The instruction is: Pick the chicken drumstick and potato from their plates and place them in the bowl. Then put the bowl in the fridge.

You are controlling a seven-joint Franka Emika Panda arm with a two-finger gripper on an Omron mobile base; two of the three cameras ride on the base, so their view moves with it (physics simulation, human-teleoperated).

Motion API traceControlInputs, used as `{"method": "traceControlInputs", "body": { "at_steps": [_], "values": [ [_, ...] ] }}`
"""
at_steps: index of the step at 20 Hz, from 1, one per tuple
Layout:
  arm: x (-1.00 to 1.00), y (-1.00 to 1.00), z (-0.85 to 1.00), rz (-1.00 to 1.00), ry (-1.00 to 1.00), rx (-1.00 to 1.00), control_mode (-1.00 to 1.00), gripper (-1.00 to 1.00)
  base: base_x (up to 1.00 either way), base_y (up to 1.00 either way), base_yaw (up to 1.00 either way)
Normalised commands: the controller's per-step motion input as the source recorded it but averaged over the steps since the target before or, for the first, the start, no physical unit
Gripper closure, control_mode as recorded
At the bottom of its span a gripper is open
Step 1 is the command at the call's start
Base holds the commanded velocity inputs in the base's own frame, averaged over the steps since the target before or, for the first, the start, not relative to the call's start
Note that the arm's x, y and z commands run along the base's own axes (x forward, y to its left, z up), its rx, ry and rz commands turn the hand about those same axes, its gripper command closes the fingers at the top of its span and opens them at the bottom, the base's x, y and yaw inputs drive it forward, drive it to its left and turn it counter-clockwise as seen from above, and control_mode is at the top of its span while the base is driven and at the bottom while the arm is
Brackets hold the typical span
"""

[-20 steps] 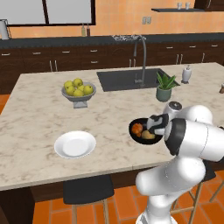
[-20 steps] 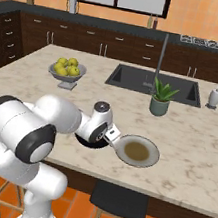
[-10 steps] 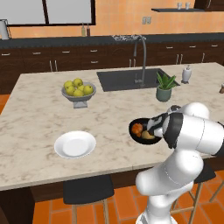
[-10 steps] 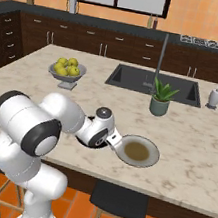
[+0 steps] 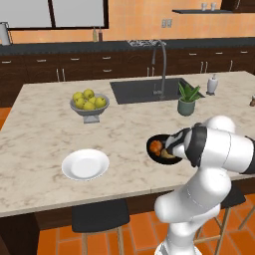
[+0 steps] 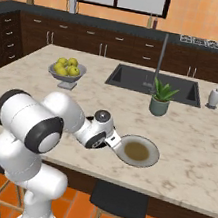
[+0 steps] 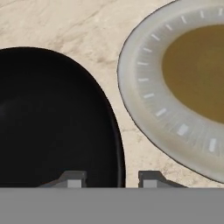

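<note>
- Left base view: the black bowl sits on the desk at the arm's wrist, holding the chicken drumstick.
- Right base view: the grey-beige plate lies just beyond the wrist.
- Hand view: the end effector straddles the bowl's rim, one fingertip inside, one outside; whether it is clenched cannot be told.

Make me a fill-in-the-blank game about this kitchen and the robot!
1. The gripper has one finger on each side of the black bowl's ___.
2. The grey footed bowl is full of yellow-green ___.
3. The grey-beige plate has a ___ centre.
4. The glossy white plate has ___ on it.

Missing words: rim; fruits; brownish; nothing
</note>
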Motion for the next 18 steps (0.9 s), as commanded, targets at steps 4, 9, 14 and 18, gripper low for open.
{"method": "traceControlInputs", "body": {
  "at_steps": [4, 9, 14, 18],
  "values": [
    [0.16, 0.16, -0.29, 0.03, 0.00, 0.00, -1.00, 1.00, 0.00, 0.00, 0.00],
    [0.06, 0.17, -0.01, 0.05, -0.01, 0.00, -1.00, 1.00, 0.00, 0.00, 0.00],
    [-0.65, 0.00, 0.56, 0.01, -0.08, 0.03, -1.00, 1.00, 0.00, 0.00, 0.00],
    [-0.94, 0.00, 0.95, -0.05, 0.00, 0.06, -1.00, 1.00, 0.00, 0.00, 0.00]
  ]
}}
